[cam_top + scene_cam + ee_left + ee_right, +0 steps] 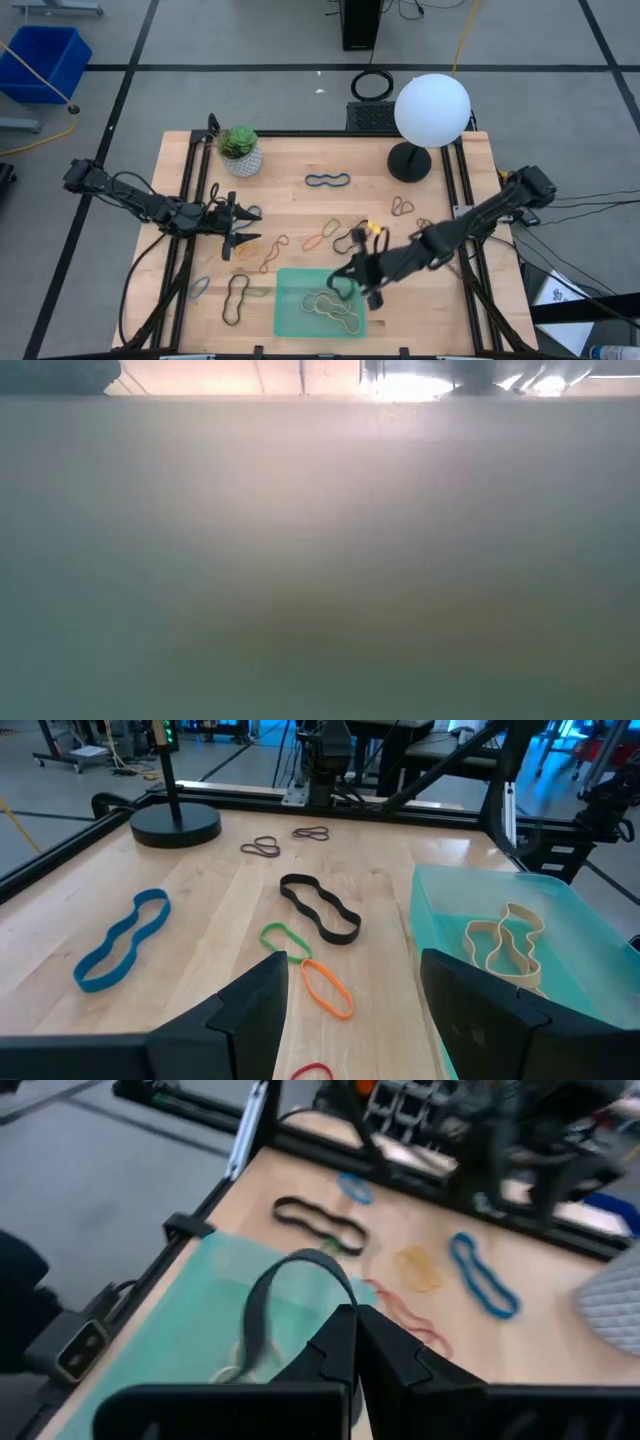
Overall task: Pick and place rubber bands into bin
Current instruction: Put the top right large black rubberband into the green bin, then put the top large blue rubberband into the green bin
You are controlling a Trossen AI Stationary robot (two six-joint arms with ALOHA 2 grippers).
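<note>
I held the right gripper (352, 277) above the upper right edge of the shallow translucent green rectangular bin (290, 318), its fingers pressed together on a thin grey-black rubber band loop (290, 1285) that arched up and hung over the tray wall. In the high view that band dangled across the bin's upper rim near the right corner, its lower end already over the floor. Two tan wavy rubber bands (330, 306) already lay inside the bin.

The left gripper (240, 230) waited well above the left half of the wooden table (300, 205), fingers spread and empty. Ahead of it lay a thin orange rubber loop (328, 988), a green loop (284, 938), a black wavy band (320, 908) and a blue wavy band (122, 938).

Hazards, as I judged them:
- Release too near the rim could let the floppy loop drape over the wall and slide out onto the table.
- The band could cling to a finger pad and lift away again.
- Descending further risked nudging the light tray.
- The low view was blanked by something close to its lens, so height could not be cross-checked there.
</note>
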